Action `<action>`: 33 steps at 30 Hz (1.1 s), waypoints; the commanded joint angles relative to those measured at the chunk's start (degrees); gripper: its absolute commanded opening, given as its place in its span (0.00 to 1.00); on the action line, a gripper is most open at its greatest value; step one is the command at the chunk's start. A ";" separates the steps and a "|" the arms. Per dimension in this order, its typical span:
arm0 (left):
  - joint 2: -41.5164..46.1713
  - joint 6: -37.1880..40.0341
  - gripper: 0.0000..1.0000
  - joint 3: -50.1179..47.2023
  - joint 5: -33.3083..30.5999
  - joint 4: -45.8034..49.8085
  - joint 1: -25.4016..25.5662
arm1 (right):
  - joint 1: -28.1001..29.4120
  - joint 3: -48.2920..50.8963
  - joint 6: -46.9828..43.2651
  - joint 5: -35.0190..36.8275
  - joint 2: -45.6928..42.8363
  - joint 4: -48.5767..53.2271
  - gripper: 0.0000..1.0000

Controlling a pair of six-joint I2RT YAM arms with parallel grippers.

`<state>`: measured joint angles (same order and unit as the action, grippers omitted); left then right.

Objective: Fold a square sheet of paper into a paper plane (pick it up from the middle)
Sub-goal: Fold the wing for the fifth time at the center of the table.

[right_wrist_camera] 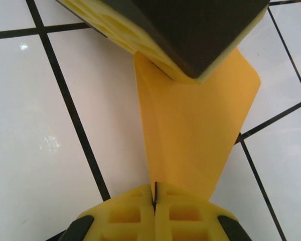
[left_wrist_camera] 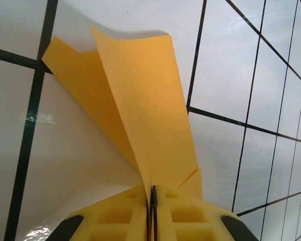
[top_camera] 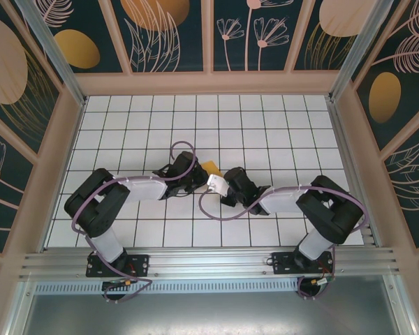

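Roughly centre of the white tiled table, the sheet of paper sits between the two arm tips, only a small orange-yellow corner visible from the top camera, poking toward the far side. It is already folded, not flat.

Left wrist view: the paper's long axis runs straight away from the fingers, narrow at the grip and widening to the far end. Two layers show, a front panel standing up with its top edge curling, and a second flap lying lower to the left. There is a small folded corner just right of the grip. The far end is lifted off the tiles, with a shadow under it.

Left gripper: yellow fingers pressed together, with the paper's narrow end pinched in the seam.

Right wrist view: the paper runs as a band from the near fingers up to the other arm's fingertips at the top, its right edge flaring out over a tile line.

Right gripper: fingers pressed together, no gap, and the band's near end is caught at the tips, mostly on the right finger's side.

Both grips are on the same piece, tips near each other.
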<state>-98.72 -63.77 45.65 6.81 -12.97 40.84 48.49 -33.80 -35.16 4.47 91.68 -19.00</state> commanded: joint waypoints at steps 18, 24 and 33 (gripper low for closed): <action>20.29 -0.49 0.60 -10.38 -7.76 3.87 -4.76 | 0.83 -9.83 25.60 -18.65 8.04 0.92 0.00; 22.82 -0.85 0.59 -12.84 -7.66 2.22 -4.79 | 0.03 -8.49 31.54 -21.69 9.54 -1.86 0.00; 23.62 1.34 0.56 -14.34 -3.44 -0.76 -4.79 | -7.54 -10.15 47.41 -37.65 13.95 -3.64 0.01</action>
<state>-76.31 -63.88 32.16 1.45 -11.00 35.94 43.66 -42.78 4.03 -24.21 103.02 -21.32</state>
